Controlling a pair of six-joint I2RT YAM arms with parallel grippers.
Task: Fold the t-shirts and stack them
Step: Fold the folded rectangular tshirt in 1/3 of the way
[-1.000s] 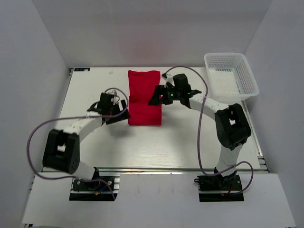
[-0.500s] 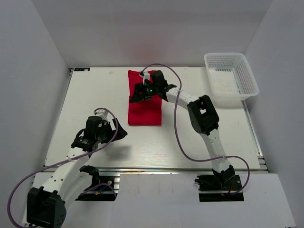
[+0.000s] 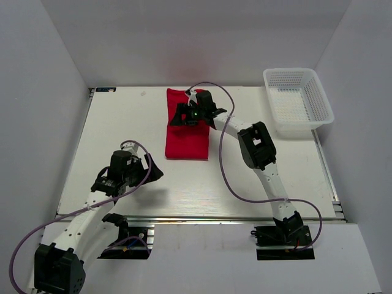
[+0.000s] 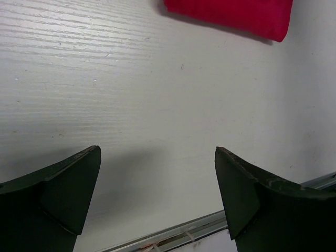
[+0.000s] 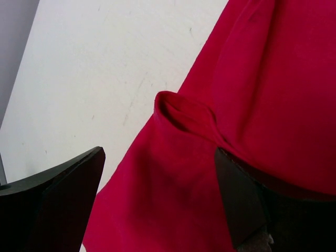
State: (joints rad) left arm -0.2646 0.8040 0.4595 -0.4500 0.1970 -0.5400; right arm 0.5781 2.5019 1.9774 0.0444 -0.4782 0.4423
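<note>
The red t-shirt (image 3: 187,138) lies folded as a narrow rectangle at the middle back of the white table (image 3: 122,122). My right gripper (image 3: 179,116) pushes against its upper part, open, jaws spread and holding nothing. The right wrist view shows the red fabric (image 5: 252,105) with a small raised fold, between the spread fingers (image 5: 58,199). My left gripper (image 3: 153,170) is open and empty at the near left, apart from the shirt. In the left wrist view only a corner of the shirt (image 4: 236,13) shows at the top, above the open gripper (image 4: 157,157).
A white mesh basket (image 3: 298,101) stands at the back right corner. The metal front rail of the table (image 4: 210,226) runs just below my left gripper. Grey walls enclose the table on three sides.
A second ago both grippers were at the shirt's sides. The left arm has pulled back to the near left. The right gripper has moved left over the shirt's upper part; the shirt lies flatter.
</note>
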